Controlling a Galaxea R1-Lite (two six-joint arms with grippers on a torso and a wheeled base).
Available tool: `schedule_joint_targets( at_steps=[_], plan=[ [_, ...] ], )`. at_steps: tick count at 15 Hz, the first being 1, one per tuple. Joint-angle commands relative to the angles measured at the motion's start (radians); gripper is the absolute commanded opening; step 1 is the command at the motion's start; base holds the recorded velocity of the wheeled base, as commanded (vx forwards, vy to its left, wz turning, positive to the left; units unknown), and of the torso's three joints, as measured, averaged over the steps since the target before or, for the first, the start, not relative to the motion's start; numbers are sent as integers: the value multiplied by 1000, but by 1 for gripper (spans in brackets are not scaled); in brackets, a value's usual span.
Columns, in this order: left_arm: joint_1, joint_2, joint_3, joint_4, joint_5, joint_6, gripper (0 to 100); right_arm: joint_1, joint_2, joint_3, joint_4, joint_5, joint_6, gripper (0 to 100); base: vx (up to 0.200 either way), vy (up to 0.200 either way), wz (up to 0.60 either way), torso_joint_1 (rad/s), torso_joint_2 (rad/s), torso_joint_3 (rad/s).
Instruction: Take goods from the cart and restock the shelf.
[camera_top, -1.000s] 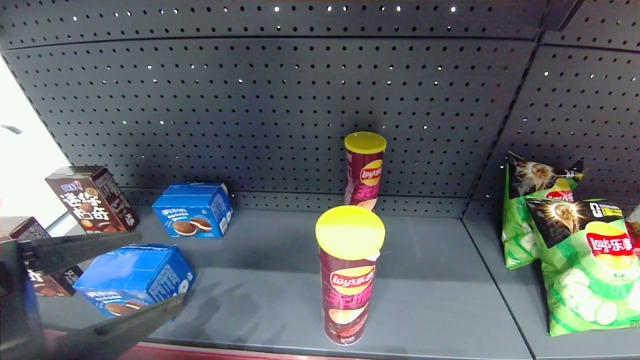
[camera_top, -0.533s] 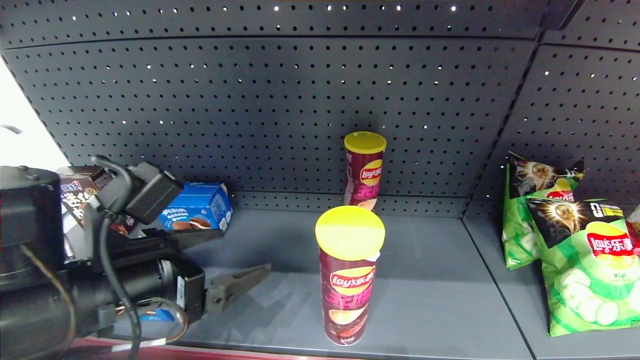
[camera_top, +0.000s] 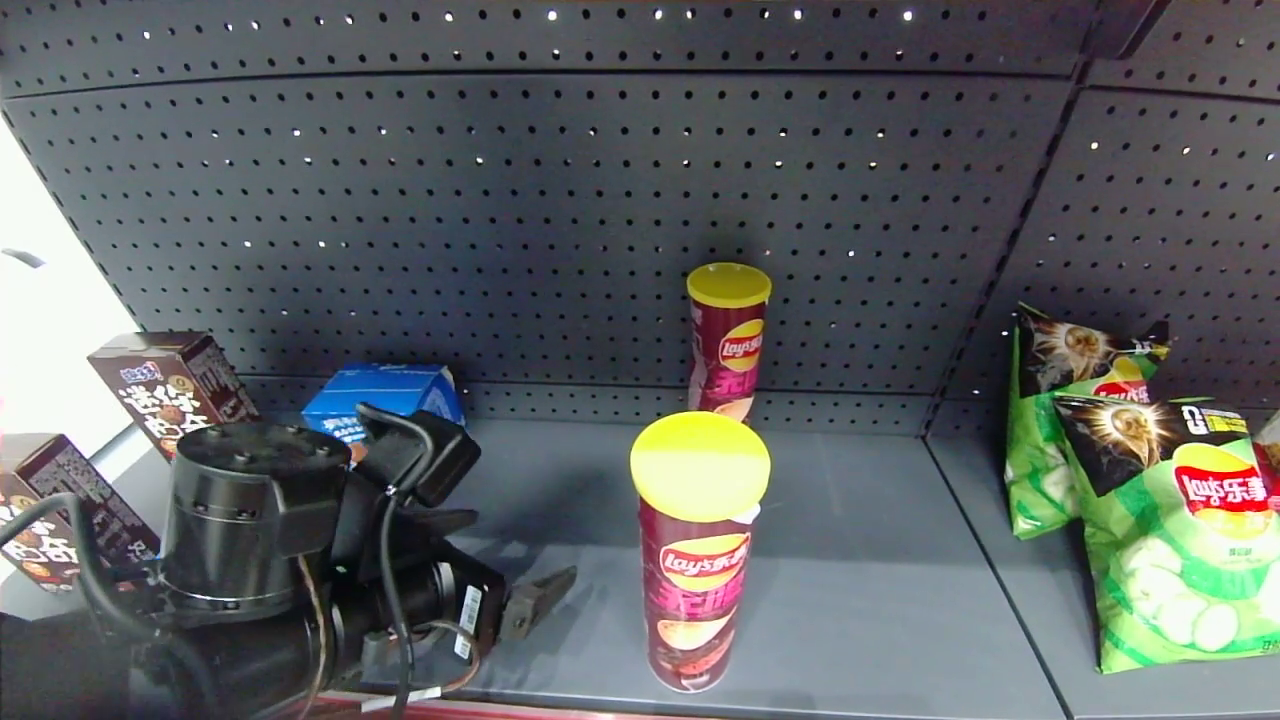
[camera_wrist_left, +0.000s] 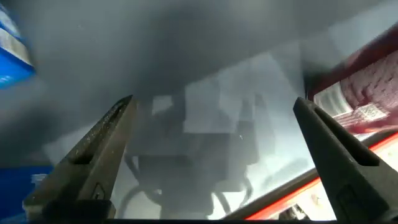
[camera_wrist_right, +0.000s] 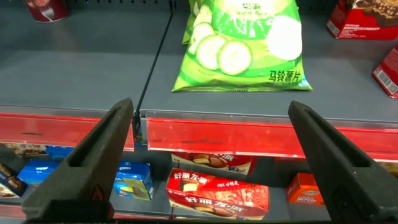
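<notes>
I read the left pincer (camera_top: 520, 550) as released and empty, jaws wide, low over the shelf (camera_top: 860, 560) at 8 o'clock. The right pincer (camera_wrist_right: 210, 107) is also spread and holds nothing; it faces a green chip bag (camera_wrist_right: 242, 43) lying on the shelf. A chip can (camera_top: 697, 560) stands at 6 o'clock and a blue box (camera_top: 385, 395) at 9 o'clock.

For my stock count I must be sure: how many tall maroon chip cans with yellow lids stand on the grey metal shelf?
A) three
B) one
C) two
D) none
C: the front maroon chip can with yellow lid stands near the edge of the grey metal shelf, and the rear maroon chip can stands by the perforated back wall.
</notes>
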Motion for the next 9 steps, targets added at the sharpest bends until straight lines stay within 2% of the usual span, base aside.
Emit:
schedule_joint_targets(
  at_steps=[1, 2, 5, 7, 9],
  plan=[
    [-30, 21, 9, -4, 14, -7, 100, 0, 1, 0, 0, 1, 0, 100, 0, 0, 0, 0, 0, 0],
    [-62, 28, 3, -10, 38, -42, 100, 0, 1, 0, 0, 1, 0, 100, 0, 0, 0, 0, 0, 0],
    [-106, 62, -4, -54, 90, -96, 100, 0, 1, 0, 1, 0, 0, 100, 0, 0, 0, 0, 0, 0],
    [-143, 71, -5, -57, 117, -114, 100, 0, 1, 0, 0, 1, 0, 100, 0, 0, 0, 0, 0, 0],
    [-160, 79, -13, -57, 129, -116, 100, 0, 1, 0, 0, 1, 0, 100, 0, 0, 0, 0, 0, 0]
  ],
)
